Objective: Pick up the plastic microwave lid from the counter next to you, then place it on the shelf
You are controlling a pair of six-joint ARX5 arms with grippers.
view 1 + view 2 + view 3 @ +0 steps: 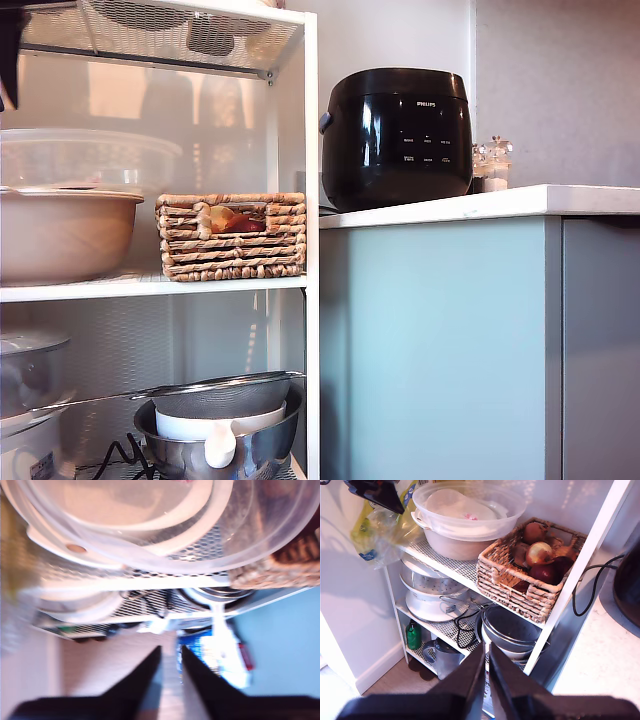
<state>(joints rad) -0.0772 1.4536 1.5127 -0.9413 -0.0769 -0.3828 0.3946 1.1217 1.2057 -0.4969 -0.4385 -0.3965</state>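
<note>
My first gripper (170, 652): one, jaws sitting nearly closed with only a thin slit between them, gripping nothing, hanging just under the clear dome and aiming along the rack's lower shelves.
My second gripper (486, 650): one, jaws likewise almost together and empty, looking down over the rack from above.
Plastic microwave lid (470, 505): one, resting rim-up on the beige bowl (455, 545) on the rack's middle shelf (150, 287); it is showing in the exterior view (85, 158) toward that view's left.
Wicker basket (232, 235): one, holding onions, sitting just beside the bowl on the same shelf.
Steel bowl with strainer (220, 430): one, lying on the shelf below.
Bench (480, 205): one white top, carrying one black cooker (397, 135) at the exterior view's right of the rack.
</note>
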